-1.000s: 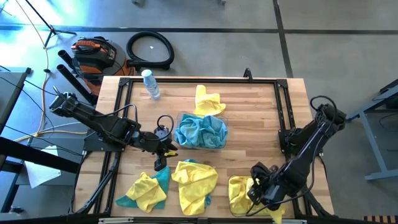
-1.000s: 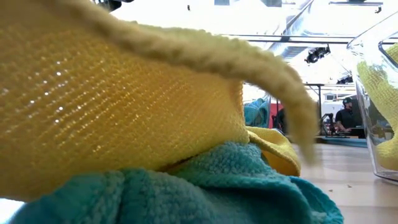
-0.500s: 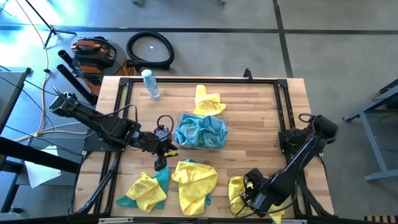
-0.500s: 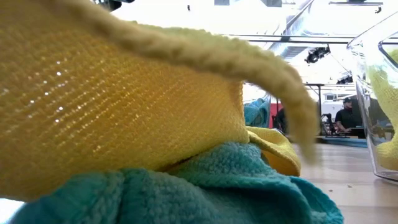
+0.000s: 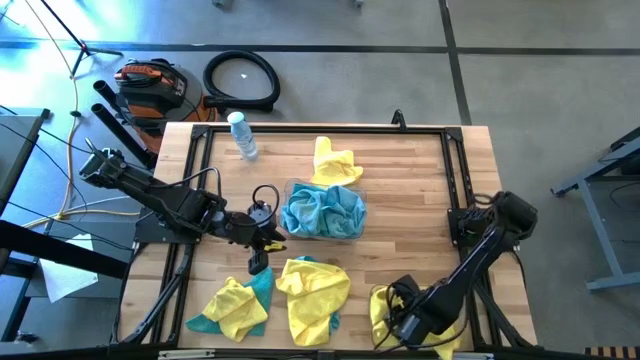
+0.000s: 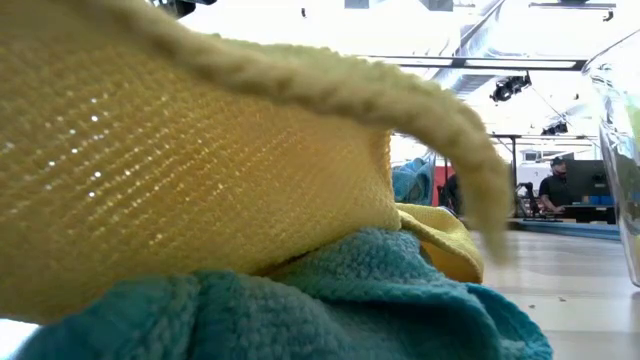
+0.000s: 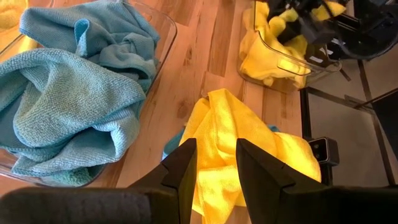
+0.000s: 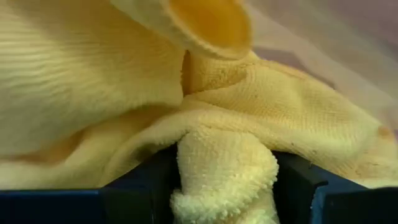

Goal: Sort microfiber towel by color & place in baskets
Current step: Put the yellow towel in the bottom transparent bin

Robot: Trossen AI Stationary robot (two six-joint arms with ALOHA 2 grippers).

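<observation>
Wooden table (image 5: 410, 190) is carrying the sorting. To the left, the left gripper (image 5: 262, 245) is waiting part open and empty, beside the blue-filled basket (image 5: 323, 211). Mixed towels (image 5: 312, 296) are lying just ahead of it. To the right, the right gripper (image 5: 403, 322) is being opened around a yellow towel (image 8: 224, 174) inside the yellow basket (image 7: 292, 65); release is judged in hand. Next, withdrawal is needed.

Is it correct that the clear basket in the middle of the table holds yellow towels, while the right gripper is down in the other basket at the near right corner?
Not quite. The high view shows the middle basket holding teal blue towels, not yellow ones. The rest stands: the right gripper is down in the other basket at the near right corner.
</observation>
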